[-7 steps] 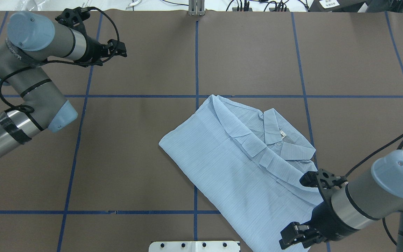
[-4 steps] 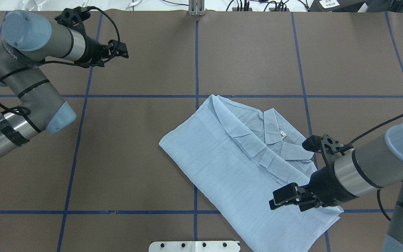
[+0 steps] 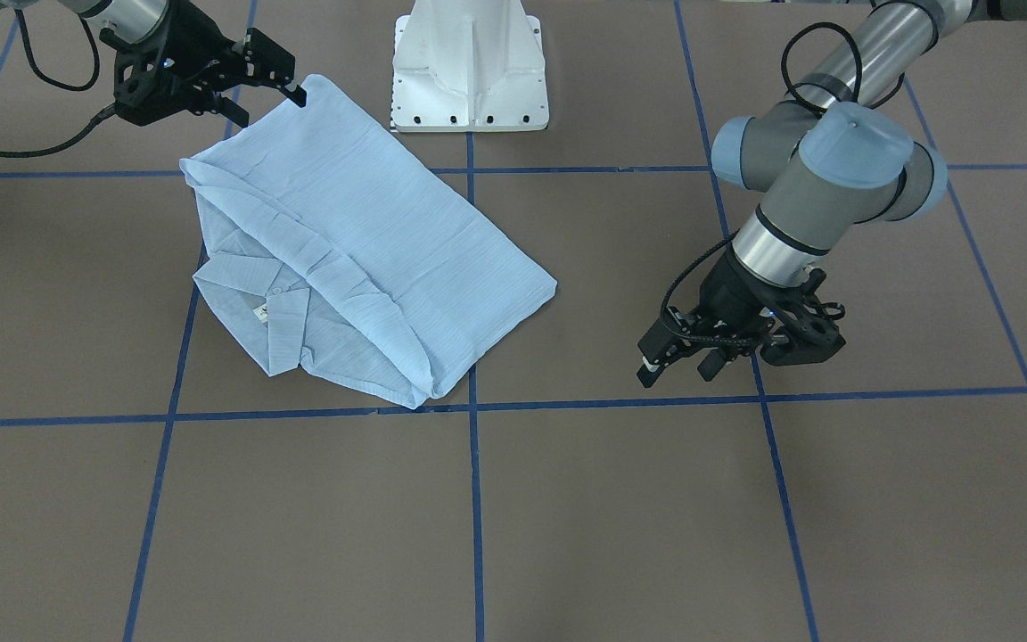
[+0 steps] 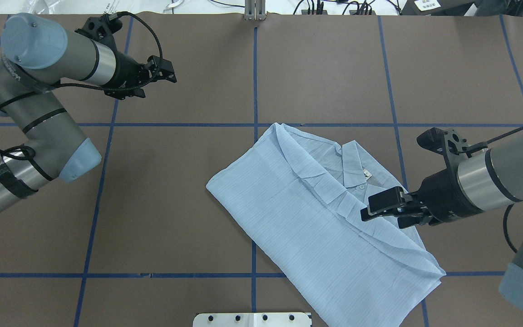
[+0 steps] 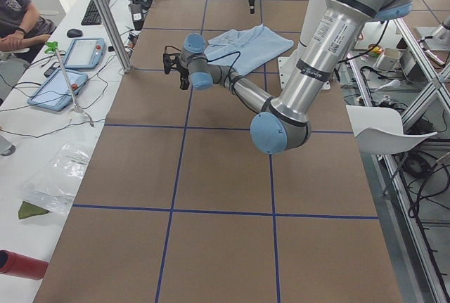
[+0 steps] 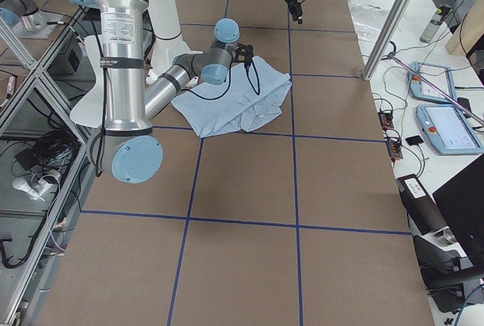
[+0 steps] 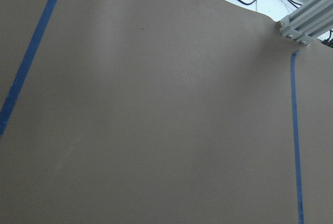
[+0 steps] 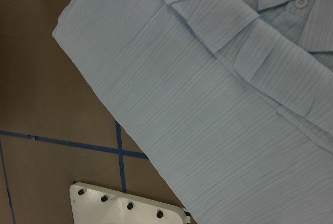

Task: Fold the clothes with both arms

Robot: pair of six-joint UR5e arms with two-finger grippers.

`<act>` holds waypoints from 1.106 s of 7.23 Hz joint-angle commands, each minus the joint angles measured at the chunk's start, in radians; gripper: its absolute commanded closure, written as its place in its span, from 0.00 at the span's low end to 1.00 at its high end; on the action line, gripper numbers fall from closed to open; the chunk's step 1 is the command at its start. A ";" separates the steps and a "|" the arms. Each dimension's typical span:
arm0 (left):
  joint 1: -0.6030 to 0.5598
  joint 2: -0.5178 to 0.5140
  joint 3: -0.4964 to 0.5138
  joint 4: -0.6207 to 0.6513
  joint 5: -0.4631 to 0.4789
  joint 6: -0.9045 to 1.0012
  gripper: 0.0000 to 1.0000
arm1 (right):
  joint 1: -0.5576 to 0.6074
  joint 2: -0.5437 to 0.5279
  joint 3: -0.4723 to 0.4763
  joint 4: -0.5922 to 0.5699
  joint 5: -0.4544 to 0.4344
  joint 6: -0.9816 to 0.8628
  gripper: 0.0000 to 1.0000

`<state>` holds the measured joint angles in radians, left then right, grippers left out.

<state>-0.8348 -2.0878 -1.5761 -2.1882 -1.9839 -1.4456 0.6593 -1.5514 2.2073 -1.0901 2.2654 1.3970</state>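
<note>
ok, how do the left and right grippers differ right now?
Place: the left gripper hangs over bare table, well away from the shirt. The right gripper hangs over the shirt, away from its collar.
Aim: in the overhead view the left one points toward the view's right and the right one toward its left.
Shared: both look open and hold nothing.

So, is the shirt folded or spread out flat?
Folded: the shirt lies as a compact rectangle, side panels doubled over the front, collar showing at one end.
</note>
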 commanded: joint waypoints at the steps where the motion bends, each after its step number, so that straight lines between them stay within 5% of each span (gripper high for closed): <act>1: 0.077 0.002 -0.099 0.082 0.005 -0.097 0.00 | 0.055 0.002 -0.015 -0.001 -0.003 -0.001 0.00; 8: 0.276 -0.003 -0.070 0.090 0.132 -0.243 0.01 | 0.082 0.010 -0.034 -0.002 -0.003 -0.001 0.00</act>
<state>-0.5707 -2.0884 -1.6735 -2.1016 -1.8719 -1.6859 0.7407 -1.5417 2.1768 -1.0911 2.2632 1.3959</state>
